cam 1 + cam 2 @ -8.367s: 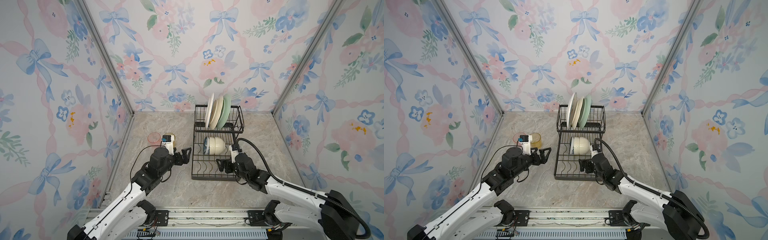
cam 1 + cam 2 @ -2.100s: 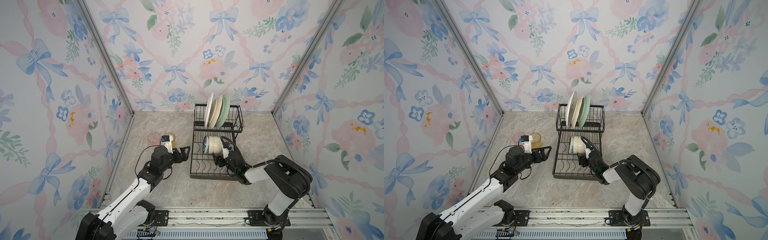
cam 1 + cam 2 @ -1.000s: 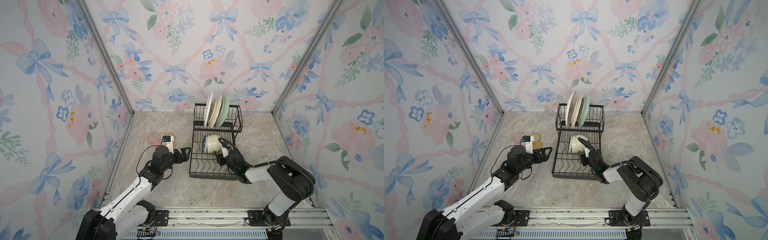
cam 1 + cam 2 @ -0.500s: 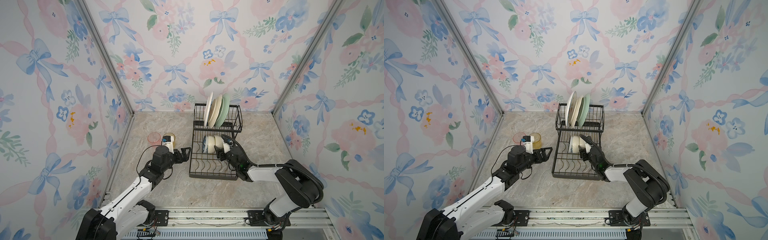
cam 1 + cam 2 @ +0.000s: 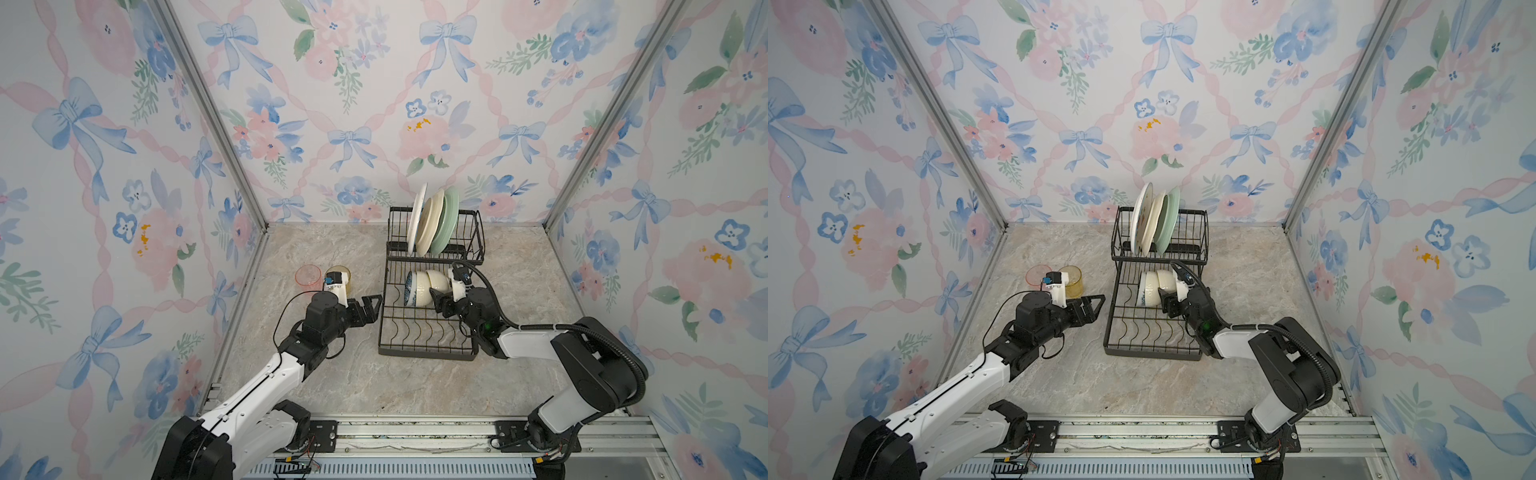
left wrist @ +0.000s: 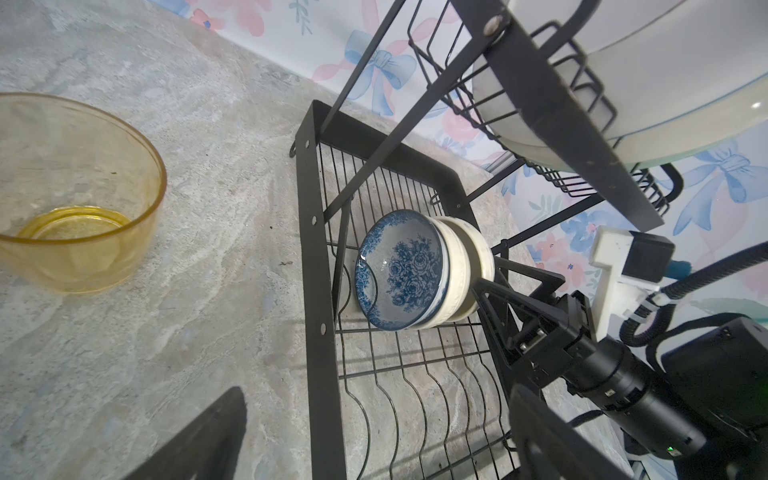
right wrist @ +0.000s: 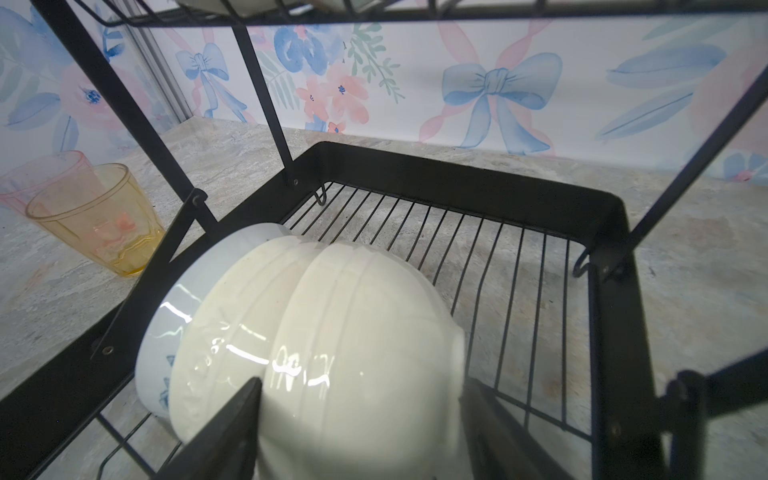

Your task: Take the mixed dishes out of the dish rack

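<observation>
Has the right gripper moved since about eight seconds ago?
Yes. The right gripper moved farther back along the dish rack, from its front right part up to the cream bowls.

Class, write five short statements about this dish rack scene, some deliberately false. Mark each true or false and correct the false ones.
1. Three plates stand on edge in the upper tier of the rack. True.
2. The yellow tumbler sits in the rack. False: it stands on the table, beside the pink tumbler.
3. The blue-patterned bowl lies on its side in the lower tray, against cream bowls. True.
4. The left pincer grips a plate. False: it is open and empty, left of the rack.
5. The right pincer straddles one of those cream bowls. True.
</observation>
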Controlling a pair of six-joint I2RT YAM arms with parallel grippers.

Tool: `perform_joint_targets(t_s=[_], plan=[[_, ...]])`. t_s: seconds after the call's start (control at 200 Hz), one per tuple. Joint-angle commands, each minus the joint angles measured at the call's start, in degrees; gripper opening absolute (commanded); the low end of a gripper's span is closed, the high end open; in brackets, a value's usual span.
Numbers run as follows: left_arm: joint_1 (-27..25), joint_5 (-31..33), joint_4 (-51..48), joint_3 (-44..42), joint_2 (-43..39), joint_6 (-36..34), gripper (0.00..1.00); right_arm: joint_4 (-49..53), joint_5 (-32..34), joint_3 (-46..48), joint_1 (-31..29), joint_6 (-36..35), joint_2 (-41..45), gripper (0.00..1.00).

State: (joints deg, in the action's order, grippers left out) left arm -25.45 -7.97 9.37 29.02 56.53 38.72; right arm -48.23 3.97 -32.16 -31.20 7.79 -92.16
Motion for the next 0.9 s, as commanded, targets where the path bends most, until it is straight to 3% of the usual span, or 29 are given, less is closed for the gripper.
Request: perform_joint_targets(t_s=[0.0,0.32,0.685,0.895], plan=[[0.31,-0.68,1.04,0.43,0.32,0.23,0.98,-0.02,-0.71,-1.24,1.71,1.56,-1.85,0.72],[0.29,-0.58,1.14,0.36,0.43,0.24,0.98,-0.05,-1.85,-0.8,1.25,1.55,-0.18,0.55],[0.26,-0.87,1.18,0.34,0.38,0.34,0.98,1.14,7.53,2.24,-3.09,-0.84,4.57,0.52],[0.3,-0.86,1.15,0.32,0.24,0.39,0.98,0.76,9.68,4.28,-4.28,-0.4,7.05,0.51]])
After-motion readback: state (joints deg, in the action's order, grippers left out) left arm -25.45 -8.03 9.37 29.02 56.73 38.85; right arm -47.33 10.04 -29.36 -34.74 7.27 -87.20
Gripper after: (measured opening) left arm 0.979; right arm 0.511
